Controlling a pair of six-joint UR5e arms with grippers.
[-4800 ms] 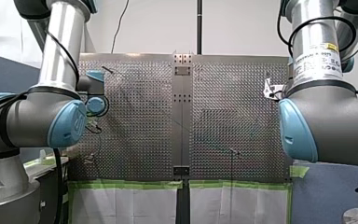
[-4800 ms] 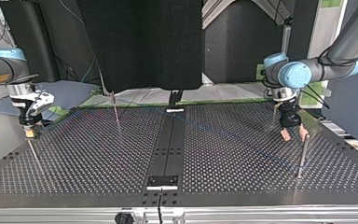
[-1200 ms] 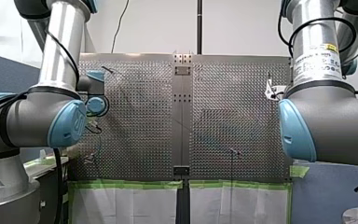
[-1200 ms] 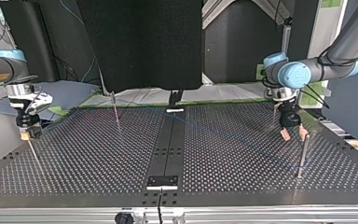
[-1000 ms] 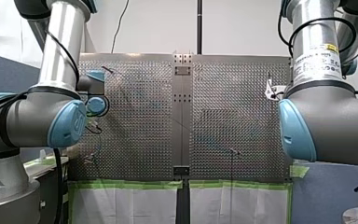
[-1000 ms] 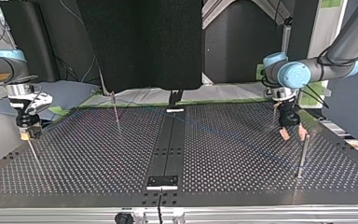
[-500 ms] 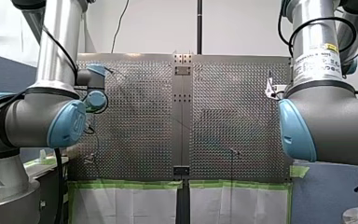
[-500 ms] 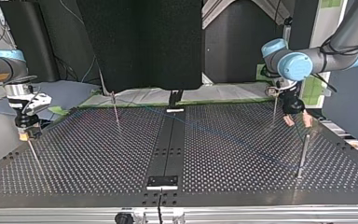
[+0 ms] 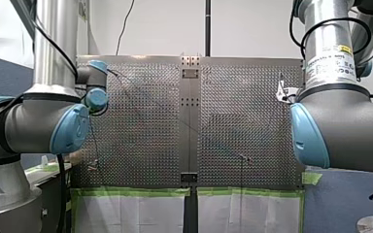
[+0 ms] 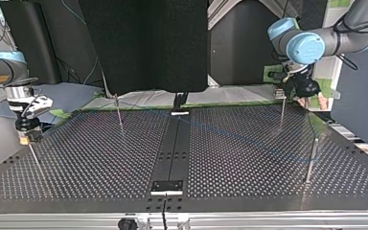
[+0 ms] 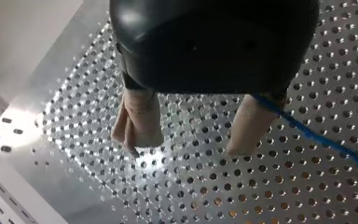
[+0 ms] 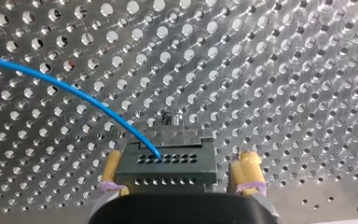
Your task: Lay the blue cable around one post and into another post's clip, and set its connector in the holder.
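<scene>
Here, two robot arms work over a perforated metal surface (image 10: 100,158) with a thin blue cable (image 12: 74,91) strung across it.
My right tool (image 12: 181,157), at the top view's left edge, has its yellow pads (image 12: 114,163) open on either side of a black connector (image 12: 165,163), which sits in its holder above the surface. The blue cable enters the connector's face and curves away over the holes. My left tool (image 11: 189,143), at the top view's far right, hangs above the surface near a thin upright post (image 10: 282,112). Its beige-padded fingers (image 11: 137,121) are spread wide with nothing between them, and the cable passes just beside one finger. In the top view the cable shows only faintly, slanting toward a second post (image 10: 310,160) nearer the camera.
</scene>
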